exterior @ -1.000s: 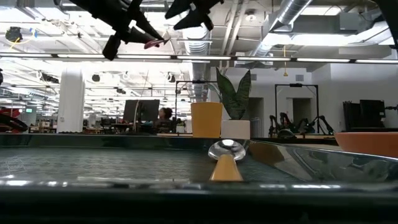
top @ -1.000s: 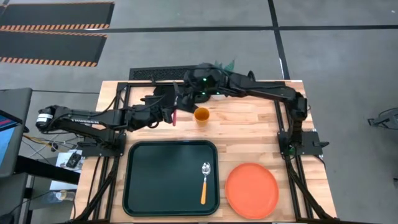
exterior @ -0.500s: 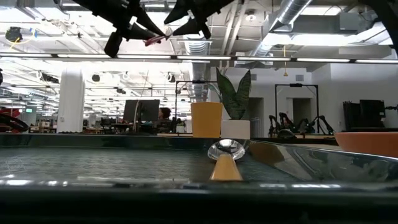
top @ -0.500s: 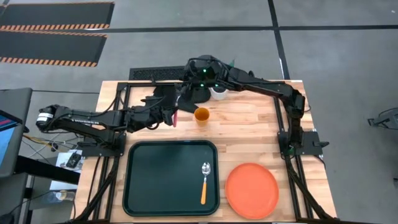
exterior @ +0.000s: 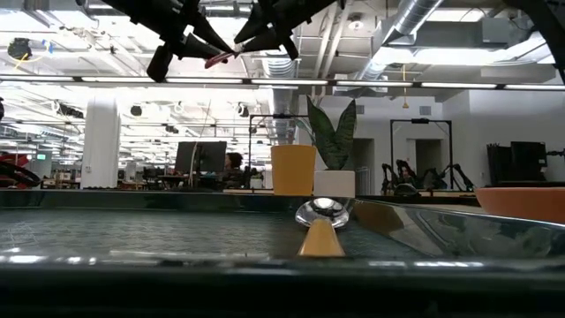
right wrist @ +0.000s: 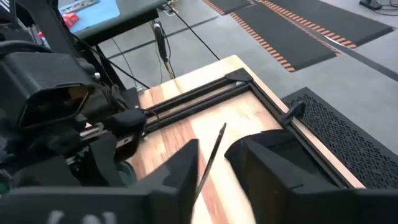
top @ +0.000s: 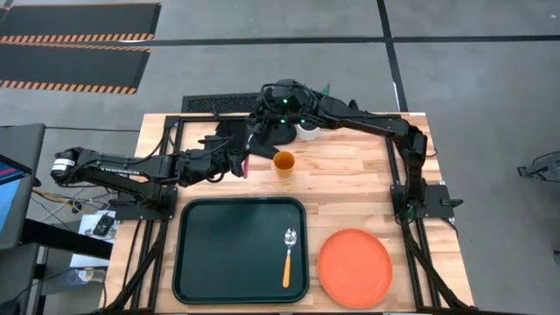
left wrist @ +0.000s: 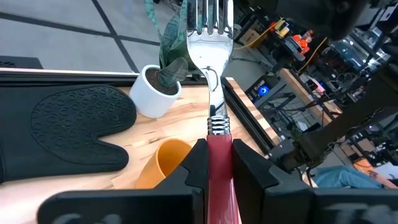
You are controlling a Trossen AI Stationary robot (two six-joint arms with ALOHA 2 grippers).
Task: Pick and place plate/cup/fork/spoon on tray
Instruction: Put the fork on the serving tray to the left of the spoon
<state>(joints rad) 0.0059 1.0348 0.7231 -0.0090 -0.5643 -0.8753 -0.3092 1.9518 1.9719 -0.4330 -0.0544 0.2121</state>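
My left gripper (top: 238, 164) is shut on the red-handled fork (left wrist: 210, 74), high above the table's far left part. My right gripper (right wrist: 217, 165) is open. Its fingers stand on either side of the fork's thin metal end (right wrist: 214, 146), and I see no touch. The orange-yellow cup (top: 283, 162) stands upright on the table just right of the fork. The spoon (top: 288, 254) lies inside the dark green tray (top: 201, 254) at its right side. The orange plate (top: 354, 267) lies flat on the table right of the tray. My left gripper pinches the fork's red handle (left wrist: 217, 146) between its two fingers, just behind the metal neck. The fingers come level from the table's left. The tines stick out beyond the fingertips. The fork is lifted clear of the table.
A black oven mitt (left wrist: 74, 124) lies at the table's far left. A white pot with a green plant (left wrist: 155, 93) stands behind the cup, partly under my right arm. Both grippers are close together above the table's far edge (top: 289, 115).
My right gripper has moved toward the table's left and come up to the fork's metal end, close to my left gripper. My left gripper and the fork have kept still.
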